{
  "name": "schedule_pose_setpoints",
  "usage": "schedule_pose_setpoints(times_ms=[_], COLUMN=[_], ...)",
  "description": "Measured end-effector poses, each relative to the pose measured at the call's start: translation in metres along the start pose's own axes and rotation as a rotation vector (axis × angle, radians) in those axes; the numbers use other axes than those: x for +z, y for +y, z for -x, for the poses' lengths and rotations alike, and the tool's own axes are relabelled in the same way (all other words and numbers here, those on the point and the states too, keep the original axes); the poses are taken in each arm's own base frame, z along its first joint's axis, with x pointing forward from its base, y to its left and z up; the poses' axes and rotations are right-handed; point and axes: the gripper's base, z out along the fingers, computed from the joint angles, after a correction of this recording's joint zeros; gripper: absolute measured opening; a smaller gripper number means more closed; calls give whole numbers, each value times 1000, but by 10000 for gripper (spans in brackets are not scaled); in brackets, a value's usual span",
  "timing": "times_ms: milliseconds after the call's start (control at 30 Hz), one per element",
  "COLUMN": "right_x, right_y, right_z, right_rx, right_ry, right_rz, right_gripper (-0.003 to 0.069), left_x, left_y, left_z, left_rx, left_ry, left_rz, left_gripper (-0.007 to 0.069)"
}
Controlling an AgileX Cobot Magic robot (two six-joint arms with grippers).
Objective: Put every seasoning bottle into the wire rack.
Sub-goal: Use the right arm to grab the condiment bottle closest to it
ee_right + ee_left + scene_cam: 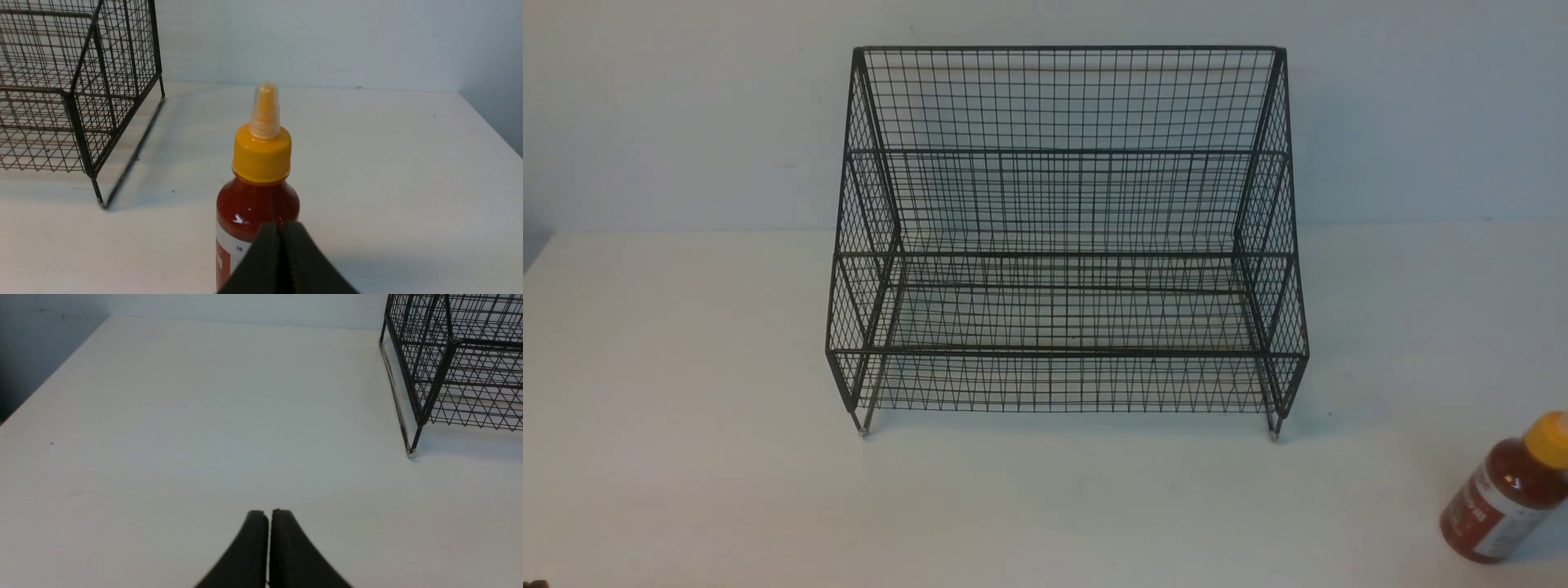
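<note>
The black wire rack [1066, 245] stands at the middle back of the white table, with nothing in its two tiers. It also shows in the left wrist view [457, 363] and the right wrist view [73, 90]. One seasoning bottle [1507, 490], red sauce with a yellow cap, stands at the front right edge of the front view. In the right wrist view the bottle [257, 179] stands upright just beyond my right gripper [281, 224], which is shut and empty. My left gripper [269, 512] is shut and empty over bare table, left of the rack. Neither gripper shows in the front view.
The white table [686, 408] runs to a pale wall behind the rack. Its left edge [53, 371] shows in the left wrist view and its right edge [490, 122] in the right wrist view.
</note>
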Motion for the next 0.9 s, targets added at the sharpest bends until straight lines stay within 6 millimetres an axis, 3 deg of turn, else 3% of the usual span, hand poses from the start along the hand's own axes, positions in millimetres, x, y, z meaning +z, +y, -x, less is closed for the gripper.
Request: schedule_pose_setpoints(times_ms=[533,667,700,767,900], right_x=[0,0,0,0,-1], right_y=[1,5,9,11,14], right_z=[0,2,3,6,8], right_rx=[40,353,578,823,1025], right_ry=[0,-15,-19,-21,-18], right_rz=[7,62,104,149,195], right_gripper=[-15,-15,-15,-15,-15], left_x=[0,0,0,0,0], left_y=[0,0,0,0,0], left_z=[0,0,0,0,0], left_rx=[0,0,0,0,0], left_ry=[0,1,1,1,1], left_rz=[0,0,0,0,0], left_gripper=[-5,-5,-5,-5,-5])
